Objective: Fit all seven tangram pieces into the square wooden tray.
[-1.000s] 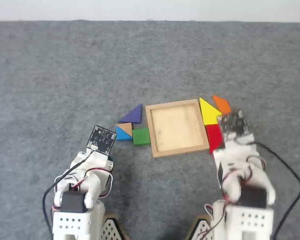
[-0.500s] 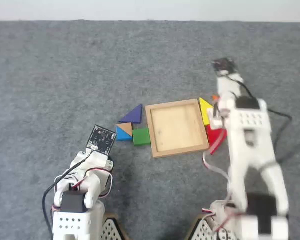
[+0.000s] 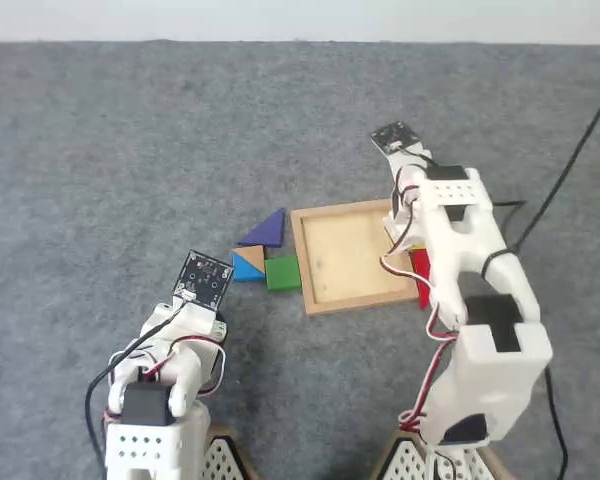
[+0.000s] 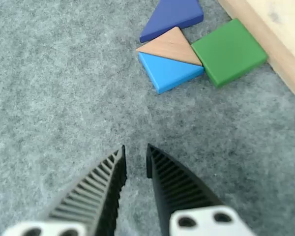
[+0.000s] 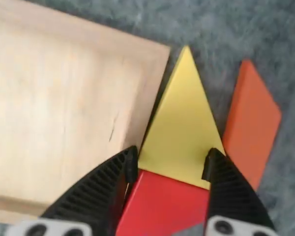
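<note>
The square wooden tray [image 3: 350, 257] lies mid-table with nothing inside it. Left of it are a dark blue triangle [image 3: 266, 230], a tan triangle [image 3: 251, 256], a light blue triangle [image 3: 244, 269] and a green square [image 3: 282, 273]. My right arm [image 3: 450, 210] stretches over the tray's right edge, above a red piece [image 3: 421, 270]. My right gripper [image 5: 172, 155] is open, low over the base of the yellow triangle [image 5: 184, 123], between the tray [image 5: 64, 98] and the orange parallelogram [image 5: 250, 123]. My left gripper [image 4: 135, 150] hovers over bare carpet short of the light blue triangle [image 4: 168, 73], fingers almost together and holding nothing.
Grey carpet covers the table all round. The left arm's base [image 3: 155, 420] sits at the front edge. A black cable [image 3: 570, 170] runs from the right arm toward the right side.
My right arm has swung out from its folded pose at the front to reach over the tray's right edge, now covering the yellow and orange pieces. The left arm has stayed put.
</note>
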`<state>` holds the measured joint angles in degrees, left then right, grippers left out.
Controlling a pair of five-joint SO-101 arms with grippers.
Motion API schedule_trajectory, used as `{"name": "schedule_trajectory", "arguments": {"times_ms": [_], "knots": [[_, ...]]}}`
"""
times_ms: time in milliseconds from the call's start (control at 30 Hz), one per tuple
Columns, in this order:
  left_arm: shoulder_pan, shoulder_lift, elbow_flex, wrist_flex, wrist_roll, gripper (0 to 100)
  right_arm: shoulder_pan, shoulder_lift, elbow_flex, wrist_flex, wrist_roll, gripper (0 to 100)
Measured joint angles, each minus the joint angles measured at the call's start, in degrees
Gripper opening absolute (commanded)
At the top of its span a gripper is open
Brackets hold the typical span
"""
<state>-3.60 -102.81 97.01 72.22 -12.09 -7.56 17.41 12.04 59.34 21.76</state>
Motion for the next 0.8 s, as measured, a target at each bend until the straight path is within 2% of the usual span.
{"name": "schedule_trajectory", "arguments": {"times_ms": [400, 667, 800], "knots": [[0.0, 0.0, 0.0, 0.0, 0.0, 6, 0.1, 2.4, -1.7, -0.9, 5.8, 23.5], [0.0, 0.0, 0.0, 0.0, 0.0, 6, 6.5, 2.9, -2.5, -1.1, 6.3, 23.5], [0.0, 0.0, 0.0, 0.0, 0.0, 6, 7.4, 2.9, -2.5, -0.3, 6.6, 23.5]]}}
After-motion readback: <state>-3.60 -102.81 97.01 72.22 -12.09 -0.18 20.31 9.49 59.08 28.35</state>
